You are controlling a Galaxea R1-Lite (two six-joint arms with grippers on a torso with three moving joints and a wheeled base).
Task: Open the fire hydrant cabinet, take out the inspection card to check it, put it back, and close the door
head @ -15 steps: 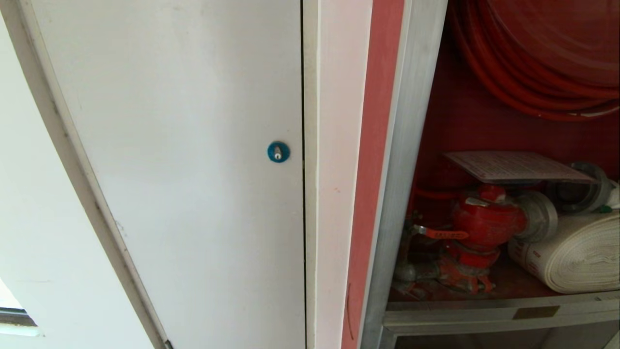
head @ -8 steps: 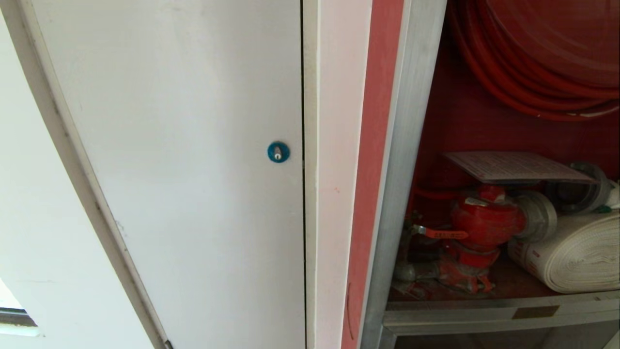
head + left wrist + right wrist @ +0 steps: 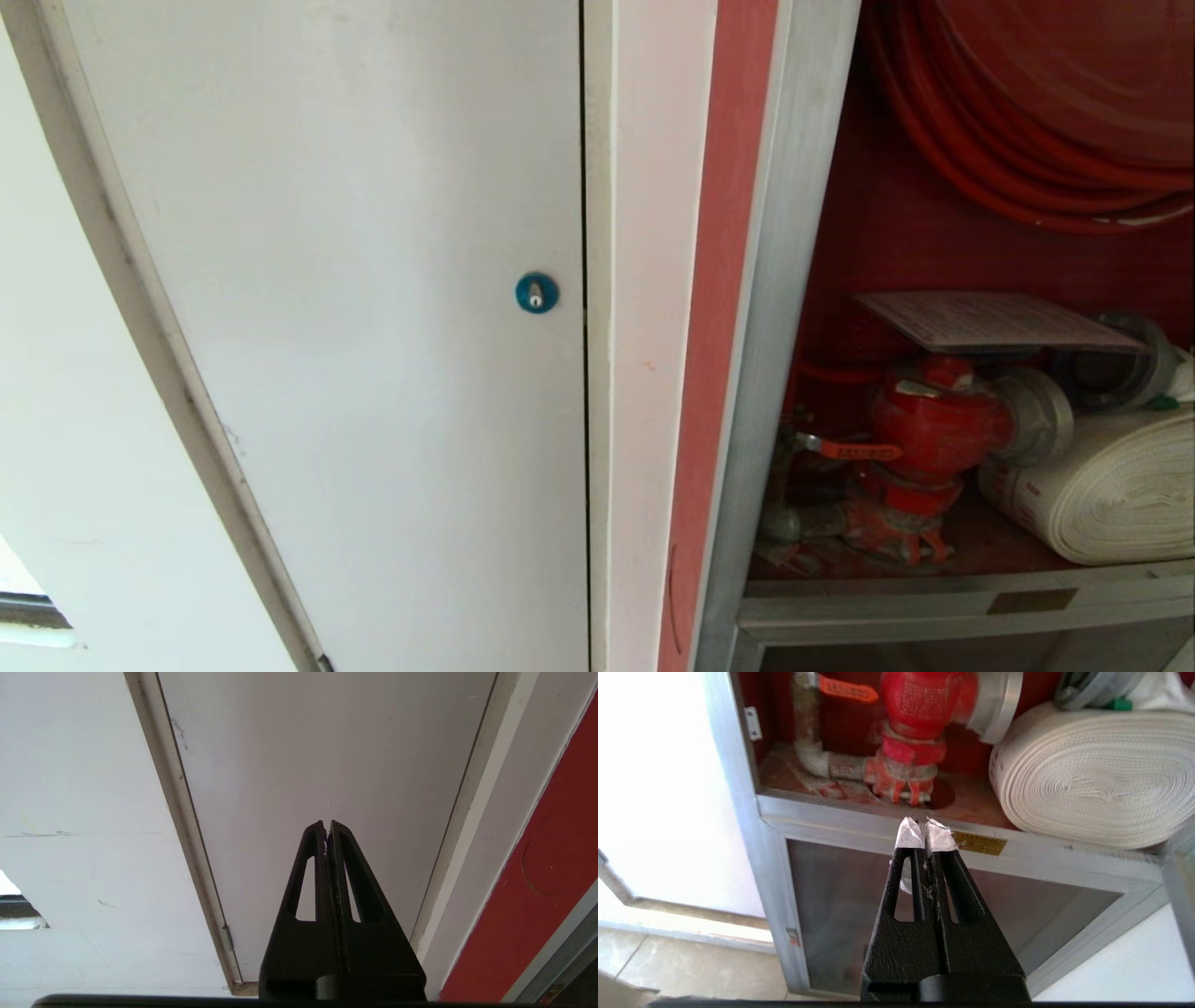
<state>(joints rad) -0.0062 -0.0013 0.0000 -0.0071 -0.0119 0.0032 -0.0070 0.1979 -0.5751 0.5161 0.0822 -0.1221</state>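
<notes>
The fire hydrant cabinet [image 3: 794, 280] stands open, its red inside showing. The inspection card [image 3: 990, 322] lies flat on top of the red valve [image 3: 938, 425], apart from both grippers. Only the door's edge is in view. My right gripper [image 3: 926, 821] is shut with nothing in it, its white-taped tips before the cabinet's silver lower rail [image 3: 859, 821], below the valve [image 3: 920, 700]. My left gripper [image 3: 327, 823] is shut and empty, pointing at the white panel [image 3: 327, 742]. Neither arm appears in the head view.
A white rolled hose [image 3: 1111, 485] lies right of the valve, with the red hose reel [image 3: 1027, 112] above. Left of the cabinet is a plain white panel [image 3: 373, 327] with a blue round lock [image 3: 536, 292]. A smaller dark glass panel [image 3: 859, 905] sits under the rail.
</notes>
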